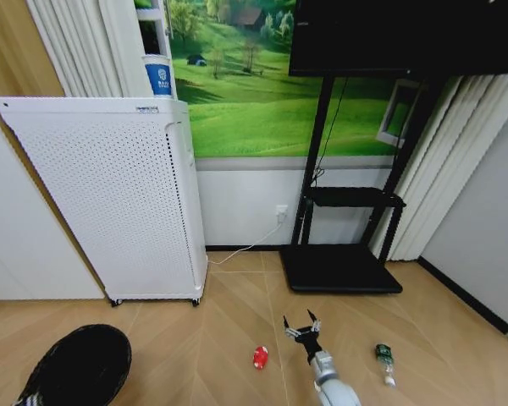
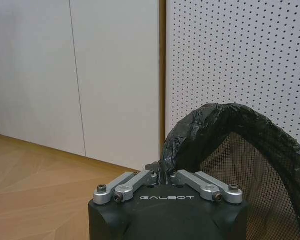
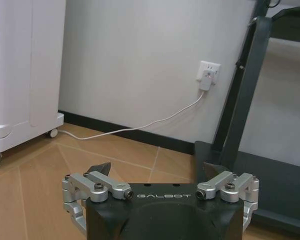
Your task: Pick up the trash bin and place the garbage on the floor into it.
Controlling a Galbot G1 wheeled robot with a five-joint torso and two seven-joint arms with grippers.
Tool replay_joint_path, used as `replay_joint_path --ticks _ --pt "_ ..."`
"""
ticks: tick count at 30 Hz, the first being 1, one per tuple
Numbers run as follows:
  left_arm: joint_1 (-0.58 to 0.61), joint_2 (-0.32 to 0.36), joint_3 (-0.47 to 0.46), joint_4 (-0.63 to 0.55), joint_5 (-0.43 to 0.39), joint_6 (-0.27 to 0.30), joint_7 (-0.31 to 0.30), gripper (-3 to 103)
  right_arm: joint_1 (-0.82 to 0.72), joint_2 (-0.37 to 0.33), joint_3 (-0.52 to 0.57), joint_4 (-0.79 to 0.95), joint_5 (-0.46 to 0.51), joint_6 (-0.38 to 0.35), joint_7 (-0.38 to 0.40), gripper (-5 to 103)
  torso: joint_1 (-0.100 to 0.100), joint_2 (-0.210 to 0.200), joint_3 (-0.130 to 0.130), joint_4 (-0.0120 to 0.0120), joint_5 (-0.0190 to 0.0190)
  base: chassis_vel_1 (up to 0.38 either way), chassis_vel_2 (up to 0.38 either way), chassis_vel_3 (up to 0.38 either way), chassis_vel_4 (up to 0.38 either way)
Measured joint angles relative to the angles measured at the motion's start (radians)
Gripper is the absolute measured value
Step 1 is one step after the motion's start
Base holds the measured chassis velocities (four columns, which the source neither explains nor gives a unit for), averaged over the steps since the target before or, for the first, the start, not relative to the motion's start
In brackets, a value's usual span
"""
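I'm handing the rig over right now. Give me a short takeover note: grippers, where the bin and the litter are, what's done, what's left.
Left gripper: shut on the rim of the trash bin, which sits at the robot's left, in front of the white perforated appliance.
Right gripper: open, empty, above the floor between two litter pieces.
Garbage: red wrapper to the left of the right gripper, small bottle to its right, both lying on the floor.
Done: bin gripped.
Left: both visible pieces still need picking up and dropping into the bin.
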Motion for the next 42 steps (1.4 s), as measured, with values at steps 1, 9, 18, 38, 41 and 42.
replay_joint_path --ticks 1,9,18,38,41,42 --pt "0.003 -0.003 -0.003 0.002 -0.001 -0.003 0.002 4 -0.009 0.003 -0.003 -0.007 -0.006 0.009 0.0 100 0.0 0.0 0.0 -0.0001 0.0001 -0.001 0.058 0.002 -0.011" --pt "0.001 -0.009 -0.002 0.013 -0.001 -0.008 0.005 4 -0.091 0.014 0.027 -0.012 -0.094 0.054 -0.031 100 -0.001 0.0 0.0 -0.0008 0.0 0.004 -0.004 -0.006 0.003" --pt "0.003 -0.009 0.0 0.008 0.001 -0.008 0.008 4 -0.055 0.026 -0.022 -0.058 -0.127 0.062 -0.039 100 0.0 0.0 0.0 -0.0001 0.0001 0.0 0.0 0.0 0.0" --pt "0.01 -0.018 -0.001 0.022 0.0 -0.02 0.025 4 -0.025 0.001 -0.015 -0.116 -0.119 0.043 -0.042 100 0.0 0.0 0.0 -0.0002 0.0 0.019 0.101 -0.022 -0.105" --pt "0.013 -0.016 -0.003 0.018 -0.002 -0.02 0.026 4 -0.007 -0.004 -0.02 -0.172 -0.138 0.032 -0.074 100 0.0 0.0 0.0 -0.0006 0.0001 0.0 0.0 0.0 0.0" --pt "0.016 -0.015 -0.004 0.016 -0.003 -0.02 0.026 4 0.012 -0.005 -0.022 -0.21 -0.155 0.034 -0.087 100 0.0 0.0 0.0 -0.0005 0.0002 -0.013 -0.068 0.025 0.048"
